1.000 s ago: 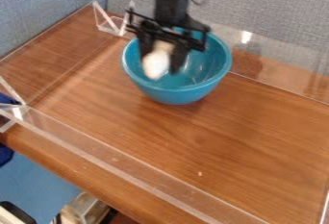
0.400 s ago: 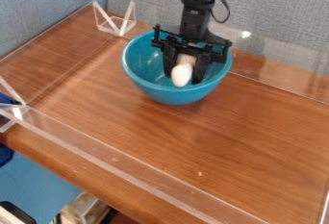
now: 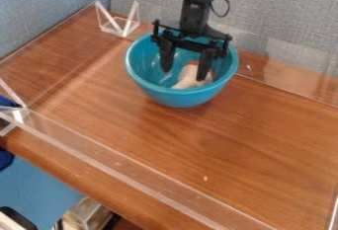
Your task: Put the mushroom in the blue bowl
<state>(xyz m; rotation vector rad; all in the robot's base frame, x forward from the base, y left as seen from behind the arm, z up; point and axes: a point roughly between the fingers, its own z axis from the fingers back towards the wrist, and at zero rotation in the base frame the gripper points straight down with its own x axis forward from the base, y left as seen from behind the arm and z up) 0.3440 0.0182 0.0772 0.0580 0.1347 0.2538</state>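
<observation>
At the nearest edge, bottom left, a black rounded thing (image 3: 16, 219) is partly cut off by the frame, with a beige and dark part (image 3: 87, 215) just to its right. Behind them lies a light blue surface (image 3: 38, 190), and at the left edge a dark blue item (image 3: 6, 159) shows only in part. A clear strip (image 3: 138, 174) runs slantwise along the near side of the brown wooden table (image 3: 185, 150), whose bare boards stretch away to the right. Farther back, toward the far side of the table, stands the bowl (image 3: 181, 98), turquoise, glossy and upright. The mushroom (image 3: 191, 79) is inside it, low down and toward the right, its pale part facing the camera. Over the bowl hangs the black gripper (image 3: 187, 66), pointing down, its fingers spread apart and dipping inside the rim. They are released, and the mushroom lies below them, near the right-hand one in view; whether that finger touches it I cannot tell. The arm (image 3: 199, 5) rises behind, a thin cable looping at its right. Beyond, to the left, a white-edged clear bracket (image 3: 119, 22) stands by the grey walls (image 3: 284, 9).
</observation>
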